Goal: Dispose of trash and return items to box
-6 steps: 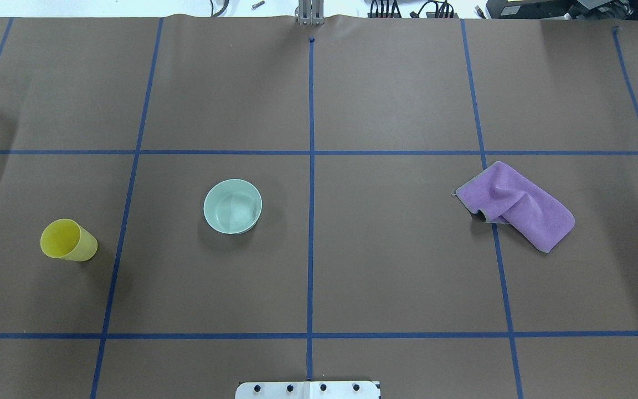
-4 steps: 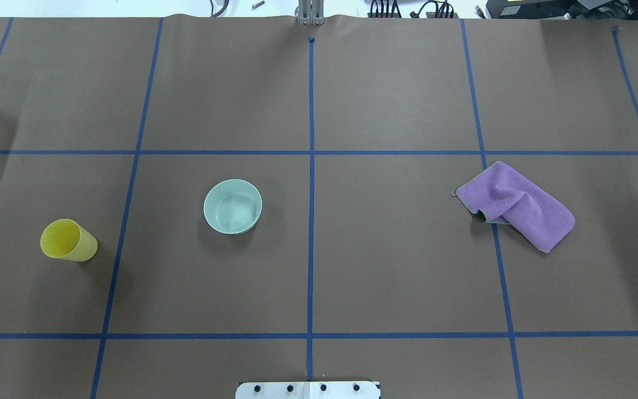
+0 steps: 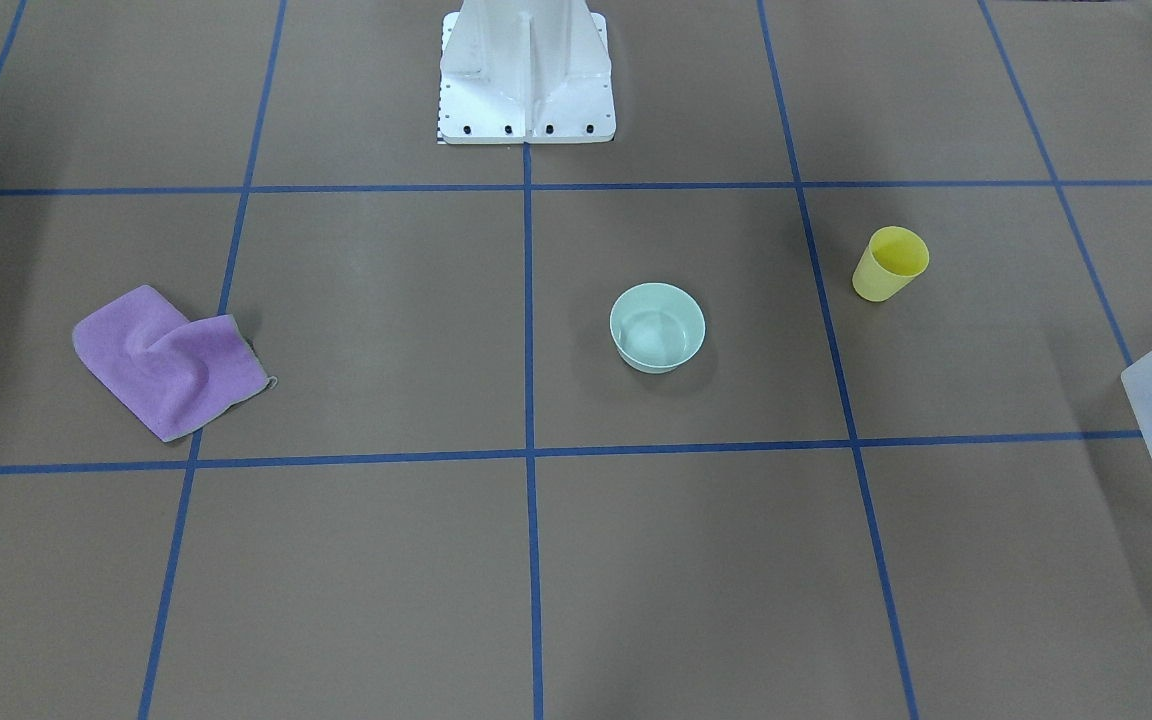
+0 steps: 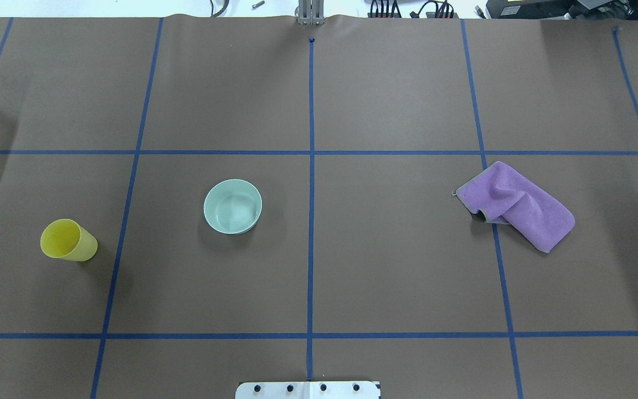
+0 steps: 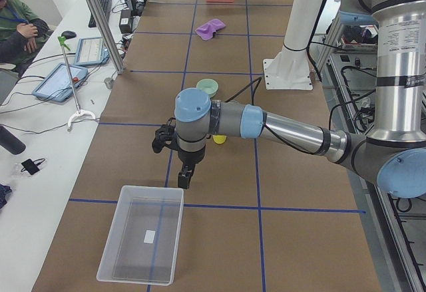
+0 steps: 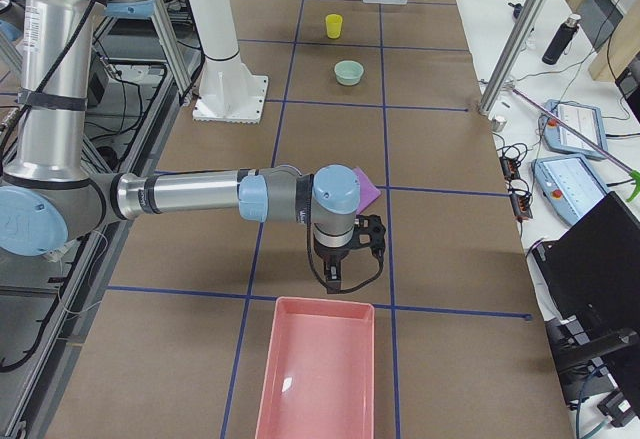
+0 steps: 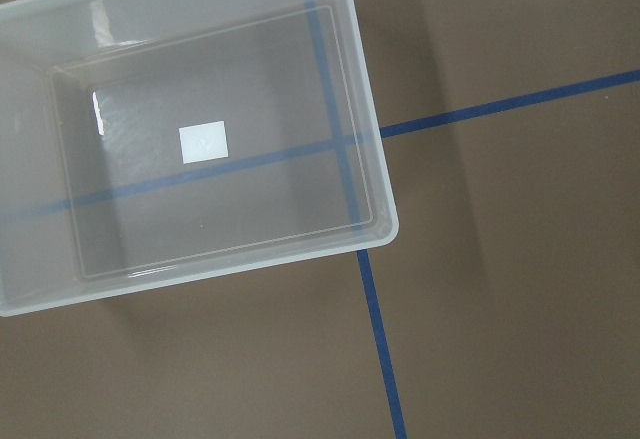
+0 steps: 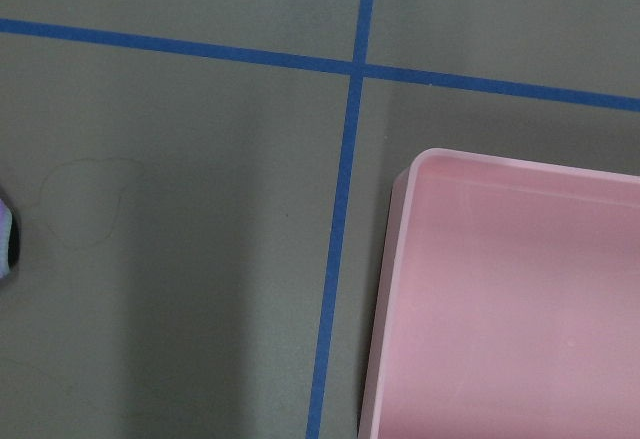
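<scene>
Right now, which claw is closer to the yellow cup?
The left. The left claw hangs just past the yellow cup, between it and the clear box. The right claw is far off at the opposite end, by the pink bin.

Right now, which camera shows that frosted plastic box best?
The exterior left view: only there is the whole box in frame. The left wrist view looks straight into it from close, but crops one end. Front-facing and overhead catch only a corner at the edge; exterior right shows it small and far.
</scene>
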